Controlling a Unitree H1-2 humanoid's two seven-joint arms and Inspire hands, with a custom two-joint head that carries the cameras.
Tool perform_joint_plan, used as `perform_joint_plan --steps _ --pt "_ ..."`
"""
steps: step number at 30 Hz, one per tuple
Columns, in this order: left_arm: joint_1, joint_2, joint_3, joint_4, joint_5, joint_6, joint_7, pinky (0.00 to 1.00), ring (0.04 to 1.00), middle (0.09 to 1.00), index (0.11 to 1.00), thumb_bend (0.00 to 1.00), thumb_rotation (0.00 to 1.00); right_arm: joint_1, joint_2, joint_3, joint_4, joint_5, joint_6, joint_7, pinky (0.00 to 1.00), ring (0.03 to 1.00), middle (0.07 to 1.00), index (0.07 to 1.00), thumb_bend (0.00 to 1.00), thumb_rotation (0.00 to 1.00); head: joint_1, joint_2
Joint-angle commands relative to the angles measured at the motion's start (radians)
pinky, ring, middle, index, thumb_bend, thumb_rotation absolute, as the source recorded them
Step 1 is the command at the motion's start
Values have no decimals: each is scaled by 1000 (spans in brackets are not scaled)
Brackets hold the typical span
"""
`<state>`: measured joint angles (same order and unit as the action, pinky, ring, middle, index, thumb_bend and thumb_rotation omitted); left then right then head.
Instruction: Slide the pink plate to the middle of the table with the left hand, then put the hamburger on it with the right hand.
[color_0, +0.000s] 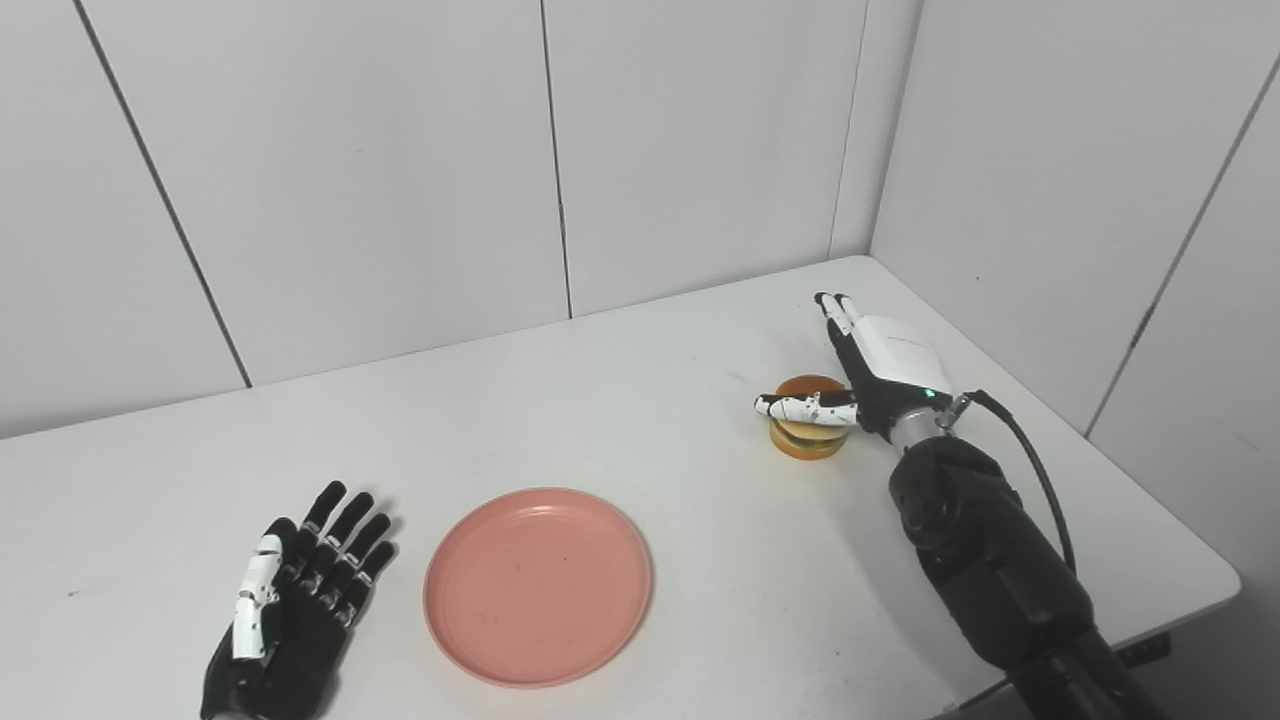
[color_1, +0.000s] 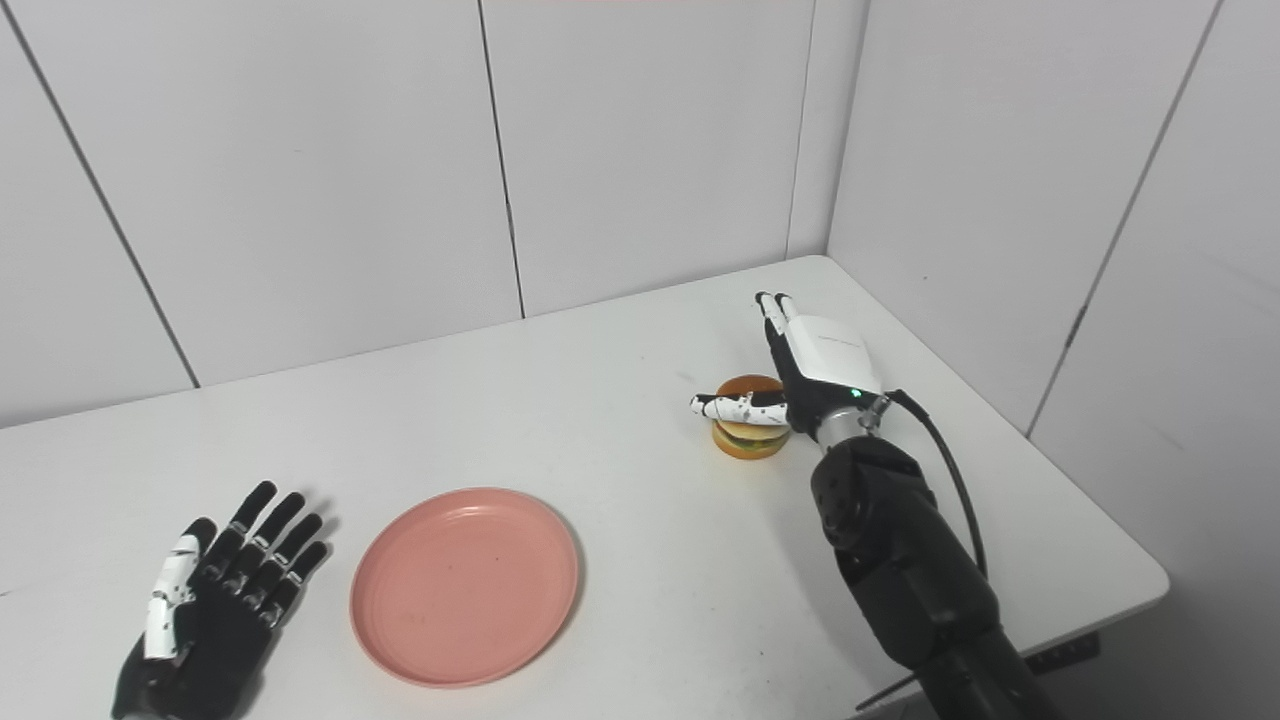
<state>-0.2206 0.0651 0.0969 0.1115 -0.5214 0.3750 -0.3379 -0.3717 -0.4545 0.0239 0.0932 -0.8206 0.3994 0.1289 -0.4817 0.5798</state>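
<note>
The pink plate (color_0: 538, 585) lies flat on the white table (color_0: 620, 400), near its front edge and a little left of centre. My left hand (color_0: 295, 610) rests palm up just left of the plate, fingers spread, holding nothing. The hamburger (color_0: 806, 432) stands upright on the table at the right. My right hand (color_0: 875, 365) is beside it on its right, open: the fingers point away along the burger's far side and the thumb crosses in front of the bun. The burger stays on the table.
Grey panel walls close the table at the back and right, meeting at a corner (color_0: 865, 250). The table's right edge (color_0: 1100, 440) runs close to my right forearm (color_0: 985, 560), with a black cable beside it.
</note>
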Motion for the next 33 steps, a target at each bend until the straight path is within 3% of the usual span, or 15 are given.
perform_joint_plan --steps 1,8,13,20,27,30,33 --pt "9 11 2 2 9 40 25 978 950 951 949 299 1000 -56 -31 3 -12 5 12 -6 796 936 1000 990 996 700 1 2" --pt "7 13 0 6 9 35 17 975 947 950 949 302 1000 -65 -43 17 9 5 31 1 810 941 1000 985 985 688 6 10" --pt "9 13 -2 -7 12 42 24 975 948 950 947 307 1000 -71 -51 35 8 -14 63 28 740 921 1000 984 979 700 5 15" --pt "8 13 -6 -9 13 42 28 977 952 953 951 307 1000 -101 -77 78 68 -25 54 14 835 911 982 957 984 681 11 25" --pt "8 12 -7 -16 12 43 33 974 951 952 946 314 1000 -131 -100 104 85 -52 69 65 871 907 968 936 984 651 11 33" --pt "7 14 -10 -13 16 34 27 975 950 952 946 314 1000 -137 -98 97 89 -76 70 94 811 865 911 902 981 600 12 35" --pt "7 18 -11 -9 15 29 21 975 951 953 948 315 1000 -139 -88 81 87 -104 70 128 574 725 803 825 937 519 12 36"
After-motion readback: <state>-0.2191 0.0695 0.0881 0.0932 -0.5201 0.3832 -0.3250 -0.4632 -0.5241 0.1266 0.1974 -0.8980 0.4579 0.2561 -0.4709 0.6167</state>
